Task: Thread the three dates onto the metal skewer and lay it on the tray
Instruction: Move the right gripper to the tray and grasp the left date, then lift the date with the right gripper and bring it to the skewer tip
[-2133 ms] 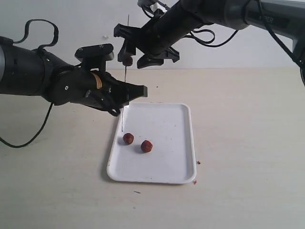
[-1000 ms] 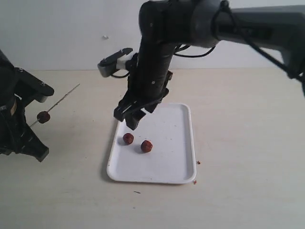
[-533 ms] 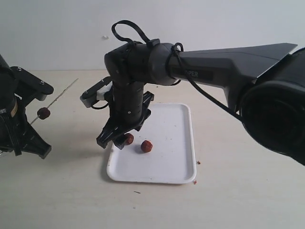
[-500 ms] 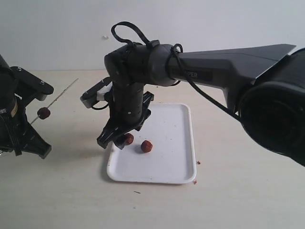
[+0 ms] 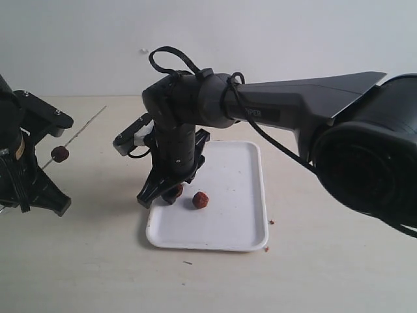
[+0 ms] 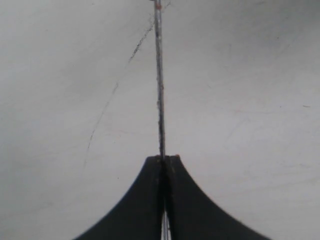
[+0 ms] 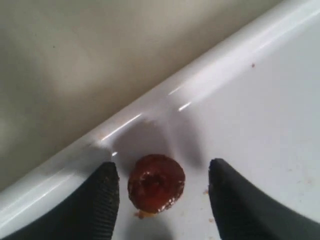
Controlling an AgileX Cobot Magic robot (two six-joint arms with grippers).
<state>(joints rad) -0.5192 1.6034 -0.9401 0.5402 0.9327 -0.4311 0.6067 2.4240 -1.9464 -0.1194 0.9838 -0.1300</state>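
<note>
Date on the tray sits between the downward-pointing right hand's spread fingers; left hand clamps the skewer.

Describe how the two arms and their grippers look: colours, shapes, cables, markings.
The left arm and the right arm are matt black. The right one is thick and rounded, with pale lettering, a black cable looping above its wrist and a white part there. The right gripper has black fingers with ribbed pads; the left gripper has smooth black tapering ones.
</note>
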